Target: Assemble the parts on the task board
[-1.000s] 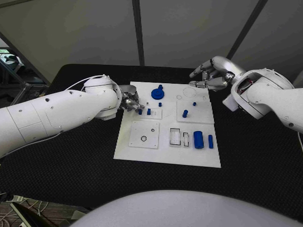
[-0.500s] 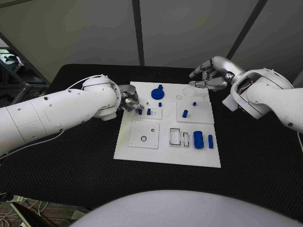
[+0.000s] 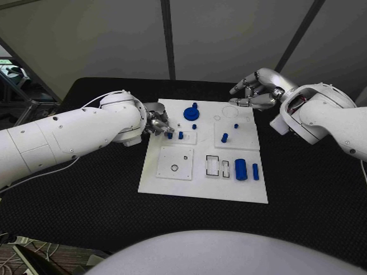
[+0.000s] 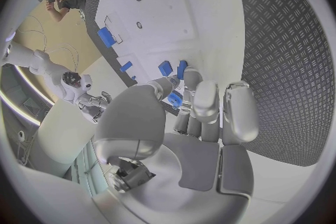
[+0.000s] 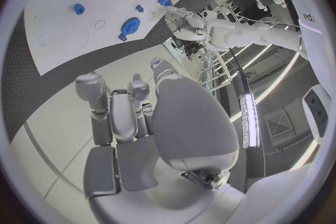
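the left hand (image 3: 157, 124) is seen at the left edge of the task board (image 3: 192, 189), low over the white plate. in the left wrist view its fingers (image 4: 206, 101) are curled but still apart, and nothing is pinched between them; two small blue pegs (image 4: 166, 68) are seen just past the fingertips, standing on the board. in the head view these pegs (image 3: 181, 136) are found on a small square plate just beside the hand.

the board itself is laid in the middle of the black desk (image 3: 84, 189). near its far edge a blue gear-like part (image 3: 190, 114) is seen, with a small blue stub (image 3: 194, 126) just below it. a white square plate with a round hole (image 3: 175, 163) is set in the near left portion. further right, a short blue peg (image 3: 224, 137) is stood upright and a tiny blue piece (image 3: 235, 125) is placed beyond it. near the right edge a thick blue cylinder (image 3: 241, 169) and a thin blue rod (image 3: 255, 171) are laid side by side, just beside a pair of rectangular slots (image 3: 217, 166).

the right hand (image 3: 253, 91) is held off the far right corner of the board, above the desk. in the right wrist view its fingers (image 5: 112, 106) are loosely bent and apart, and nothing is held in them.
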You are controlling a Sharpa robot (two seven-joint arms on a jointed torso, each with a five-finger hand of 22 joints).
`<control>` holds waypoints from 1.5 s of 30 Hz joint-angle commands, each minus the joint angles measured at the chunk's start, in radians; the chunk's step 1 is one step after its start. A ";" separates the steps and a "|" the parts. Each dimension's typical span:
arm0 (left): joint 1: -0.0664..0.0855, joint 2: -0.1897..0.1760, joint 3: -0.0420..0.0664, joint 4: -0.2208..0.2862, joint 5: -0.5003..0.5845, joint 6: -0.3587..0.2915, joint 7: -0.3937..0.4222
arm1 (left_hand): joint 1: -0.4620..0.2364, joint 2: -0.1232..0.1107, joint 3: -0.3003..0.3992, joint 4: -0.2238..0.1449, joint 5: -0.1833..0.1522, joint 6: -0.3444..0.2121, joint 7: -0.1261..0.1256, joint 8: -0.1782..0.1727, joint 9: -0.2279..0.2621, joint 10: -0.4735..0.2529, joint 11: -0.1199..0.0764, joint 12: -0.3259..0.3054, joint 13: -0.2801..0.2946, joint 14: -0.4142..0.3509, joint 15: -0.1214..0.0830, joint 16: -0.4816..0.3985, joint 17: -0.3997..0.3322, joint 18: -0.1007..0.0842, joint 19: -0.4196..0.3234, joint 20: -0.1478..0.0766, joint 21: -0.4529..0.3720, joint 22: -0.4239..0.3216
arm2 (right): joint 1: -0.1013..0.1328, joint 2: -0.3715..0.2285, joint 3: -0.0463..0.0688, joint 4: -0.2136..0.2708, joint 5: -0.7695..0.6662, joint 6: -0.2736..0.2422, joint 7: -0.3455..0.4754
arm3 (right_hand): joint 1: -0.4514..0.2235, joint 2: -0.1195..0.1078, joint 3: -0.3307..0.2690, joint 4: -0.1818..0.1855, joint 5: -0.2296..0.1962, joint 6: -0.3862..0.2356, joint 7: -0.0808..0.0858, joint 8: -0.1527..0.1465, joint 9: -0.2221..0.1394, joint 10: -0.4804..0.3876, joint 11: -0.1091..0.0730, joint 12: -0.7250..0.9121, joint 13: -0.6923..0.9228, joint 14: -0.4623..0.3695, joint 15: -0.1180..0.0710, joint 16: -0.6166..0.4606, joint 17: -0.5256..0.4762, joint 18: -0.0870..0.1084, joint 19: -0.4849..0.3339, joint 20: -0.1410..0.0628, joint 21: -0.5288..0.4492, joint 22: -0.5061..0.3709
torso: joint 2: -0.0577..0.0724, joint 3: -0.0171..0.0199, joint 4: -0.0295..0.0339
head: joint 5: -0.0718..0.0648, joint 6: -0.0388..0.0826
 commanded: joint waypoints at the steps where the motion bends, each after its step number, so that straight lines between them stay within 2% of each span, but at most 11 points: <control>1: -0.001 -0.002 -0.002 0.004 0.013 0.013 0.007 | 0.018 -0.004 0.071 -0.059 0.003 -0.008 0.002 0.003 0.004 0.001 -0.009 -0.007 -0.004 0.015 -0.003 0.002 0.001 -0.066 0.003 -0.002 -0.007 0.101 | 0.001 0.001 0.001 0.000 0.001 0.005 0.007 | -0.006 0.008 0.001 0.007 0.006 -0.003 -0.002 0.004 -0.001 -0.005 -0.004 -0.002 0.000 0.025 -0.009 -0.006 0.000 0.010 -0.004 -0.001 -0.006 -0.001 | 0.000 -0.0002 -0.0001 | 0.000 0.000; 16: -0.002 -0.011 -0.002 0.017 0.033 0.017 0.011 | 0.015 -0.025 0.117 -0.091 0.005 -0.014 0.005 0.014 0.016 0.002 -0.007 -0.018 -0.015 0.015 -0.001 0.002 0.001 -0.065 0.001 -0.001 -0.012 0.102 | 0.001 0.003 0.001 -0.003 0.001 0.005 0.008 | -0.008 0.008 0.001 0.009 0.007 -0.003 -0.002 0.004 -0.001 -0.005 -0.003 -0.002 0.000 0.025 -0.009 -0.006 0.000 0.010 -0.003 -0.001 -0.006 -0.001 | 0.000 -0.0005 0.0000 | 0.001 0.000; 22: -0.003 -0.022 -0.002 0.027 0.054 0.000 0.017 | 0.018 -0.032 0.126 -0.102 0.010 -0.016 0.006 0.018 0.020 0.003 -0.006 -0.020 -0.017 0.015 -0.001 0.001 0.001 -0.064 0.001 0.000 -0.013 0.102 | 0.001 0.003 0.001 -0.004 0.001 0.005 0.008 | -0.008 0.008 0.001 0.009 0.007 -0.003 -0.002 0.004 -0.001 -0.005 -0.003 -0.002 0.000 0.025 -0.009 -0.006 0.000 0.010 -0.003 -0.001 -0.006 -0.001 | -0.001 -0.0008 0.0006 | 0.001 0.000; 27: -0.005 -0.035 -0.002 0.040 0.059 -0.057 0.037 | 0.020 -0.033 0.135 -0.108 0.017 -0.015 0.007 0.022 0.023 0.008 -0.006 -0.017 -0.013 0.015 -0.001 0.002 0.002 -0.065 0.003 0.000 -0.009 0.106 | 0.001 0.003 0.001 -0.004 0.001 0.005 0.009 | -0.010 0.010 0.001 0.010 0.007 -0.003 -0.002 0.005 -0.001 -0.004 -0.003 -0.001 0.000 0.026 -0.009 -0.006 0.001 0.010 -0.003 -0.001 -0.007 -0.001 | 0.000 -0.0005 -0.0002 | 0.001 0.000; 32: -0.009 -0.054 -0.002 0.060 0.060 -0.146 0.071 | 0.020 -0.034 0.144 -0.112 0.020 -0.012 0.007 0.026 0.026 0.014 -0.006 -0.012 -0.007 0.015 -0.002 0.003 0.002 -0.067 0.007 -0.001 -0.002 0.111 | 0.001 0.002 0.001 -0.005 0.001 0.004 0.009 | -0.010 0.010 0.001 0.010 0.007 -0.003 -0.002 0.005 -0.001 -0.004 -0.003 -0.001 0.000 0.026 -0.009 -0.006 0.001 0.010 -0.003 -0.001 -0.007 -0.001 | -0.001 -0.0006 0.0012 | 0.001 0.000; 35: -0.015 -0.069 -0.002 0.080 0.060 -0.217 0.097 | 0.020 -0.036 0.151 -0.115 0.021 -0.010 0.007 0.029 0.028 0.020 -0.007 -0.009 -0.003 0.016 -0.002 0.004 0.003 -0.069 0.012 -0.001 0.006 0.116 | 0.001 0.001 0.001 -0.006 0.001 0.003 0.009 | -0.010 0.010 0.001 0.010 0.007 -0.003 -0.002 0.005 -0.001 -0.004 -0.003 -0.001 0.000 0.026 -0.009 -0.006 0.001 0.010 -0.003 -0.001 -0.007 -0.001 | -0.001 0.0005 0.0013 | 0.003 0.000; 40: -0.023 -0.086 -0.002 0.103 0.060 -0.284 0.120 | 0.018 -0.040 0.160 -0.117 0.024 -0.008 0.006 0.032 0.030 0.026 -0.008 -0.004 0.002 0.016 -0.003 0.004 0.004 -0.070 0.016 -0.002 0.012 0.121 | 0.001 0.001 0.001 -0.007 0.001 0.003 0.009 | -0.010 0.010 0.001 0.010 0.007 -0.003 -0.002 0.005 -0.001 -0.004 -0.003 -0.001 0.000 0.026 -0.009 -0.006 0.001 0.010 -0.003 -0.001 -0.007 -0.001 | -0.001 -0.0002 0.0013 | 0.003 0.000; 45: -0.033 -0.101 -0.002 0.124 0.060 -0.340 0.132 | 0.014 -0.045 0.171 -0.119 0.029 -0.004 0.005 0.036 0.033 0.033 -0.009 0.000 0.007 0.016 -0.004 0.004 0.004 -0.072 0.021 -0.003 0.021 0.127 | 0.001 -0.001 0.001 -0.007 0.001 0.002 0.009 | -0.010 0.010 0.001 0.010 0.007 -0.003 -0.002 0.005 -0.001 -0.004 -0.003 -0.001 0.000 0.026 -0.009 -0.006 0.001 0.010 -0.003 -0.001 -0.007 -0.001 | -0.001 0.0010 0.0005 | 0.004 0.000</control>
